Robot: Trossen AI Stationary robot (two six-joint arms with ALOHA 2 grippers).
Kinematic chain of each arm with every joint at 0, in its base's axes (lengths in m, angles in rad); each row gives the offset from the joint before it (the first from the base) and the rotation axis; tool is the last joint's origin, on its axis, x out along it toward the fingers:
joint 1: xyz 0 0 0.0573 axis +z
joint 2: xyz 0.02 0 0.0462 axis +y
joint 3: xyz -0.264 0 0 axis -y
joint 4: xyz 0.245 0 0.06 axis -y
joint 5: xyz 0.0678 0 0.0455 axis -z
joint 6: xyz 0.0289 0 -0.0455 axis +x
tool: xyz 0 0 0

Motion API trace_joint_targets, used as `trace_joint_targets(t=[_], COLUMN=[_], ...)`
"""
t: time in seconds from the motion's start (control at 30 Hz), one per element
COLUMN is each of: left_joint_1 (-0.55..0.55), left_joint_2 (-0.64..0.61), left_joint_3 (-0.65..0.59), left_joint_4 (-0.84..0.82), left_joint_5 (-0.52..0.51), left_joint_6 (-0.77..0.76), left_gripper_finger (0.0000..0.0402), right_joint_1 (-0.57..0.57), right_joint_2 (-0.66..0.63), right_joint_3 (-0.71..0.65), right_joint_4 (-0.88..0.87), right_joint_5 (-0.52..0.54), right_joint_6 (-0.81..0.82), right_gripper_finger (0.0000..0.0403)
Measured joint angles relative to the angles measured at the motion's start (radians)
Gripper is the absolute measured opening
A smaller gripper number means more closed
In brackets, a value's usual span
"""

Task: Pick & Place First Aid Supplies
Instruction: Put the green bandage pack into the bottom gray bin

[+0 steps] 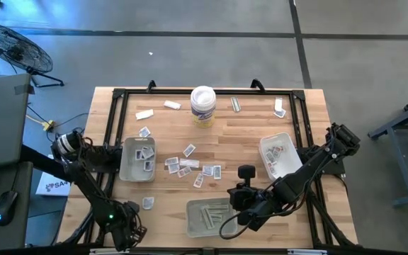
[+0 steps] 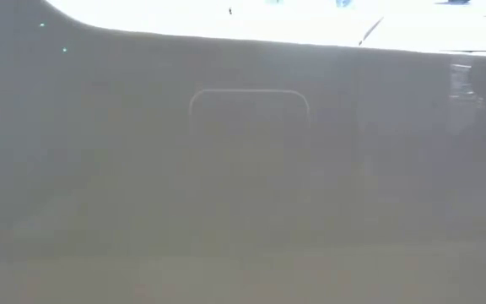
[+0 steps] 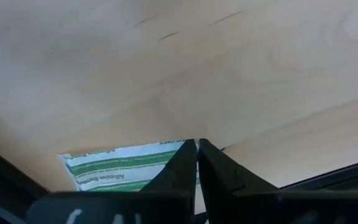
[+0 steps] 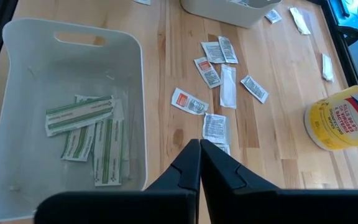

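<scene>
Left end effector [image 3: 196, 144] sits at the near left corner of the counter [image 1: 246, 134], its fingers pressed together with their tips on the edge of a green-striped strip wrapper [image 3: 120, 167] lying flat on the wood; whether the wrapper is actually pinched cannot be told. Right end effector [image 4: 199, 144] hangs just beside the near tray [image 4: 17, 93], on that tray's right, with its fingers closed and nothing between them. Inside the near tray lie several green-striped strips [image 4: 89, 134]. Just beyond the near tray, toward the middle of the counter, a loose scatter of small packets [image 4: 219, 74] rests on the wood, white squares with dark or red print and one long pale strip among them. Left of that scatter stands the left tray [image 1: 137, 159] with a few packets in it, and right of the scatter the right tray [image 1: 278, 154] holds a few more. Farther from the near tray, a white tub with a yellow label [image 1: 202, 106] stands upright near the counter's far edge, with single packets [image 1: 172, 105] lying to either side of it.
</scene>
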Motion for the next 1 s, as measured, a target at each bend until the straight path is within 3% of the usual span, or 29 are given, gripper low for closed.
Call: trace_joint_targets(t=[0.27,0.43,0.53,0.63,0.83,1.0], left_joint_1=[0.0,0.02,0.06,0.119,0.255,0.366], left_joint_2=[-0.024,-0.041,-0.045,-0.045,-0.045,-0.041], left_joint_3=[0.169,0.306,0.388,0.444,0.492,0.491], left_joint_4=[-0.227,-0.356,-0.361,-0.285,-0.104,-0.074], left_joint_5=[-0.177,-0.397,-0.525,-0.582,-0.465,-0.375], left_joint_6=[0.184,0.417,0.696,1.057,1.801,2.231], left_gripper_finger=[0.0001,0.0001,0.0,0.0,0.0,0.0], right_joint_1=[-0.003,-0.003,-0.003,-0.003,-0.002,-0.002], right_joint_2=[0.0,0.0,0.0,0.0,0.0,0.0], right_joint_3=[0.0,0.0,0.0,0.0,0.0,0.0], right_joint_4=[0.002,0.0,0.0,-0.008,-0.047,-0.085], right_joint_5=[0.0,0.0,-0.006,-0.006,-0.01,-0.042], right_joint_6=[-0.001,-0.003,-0.003,-0.003,0.004,0.066], right_gripper_finger=[0.0005,0.0001,0.0003,0.0003,0.0002,0.0003])
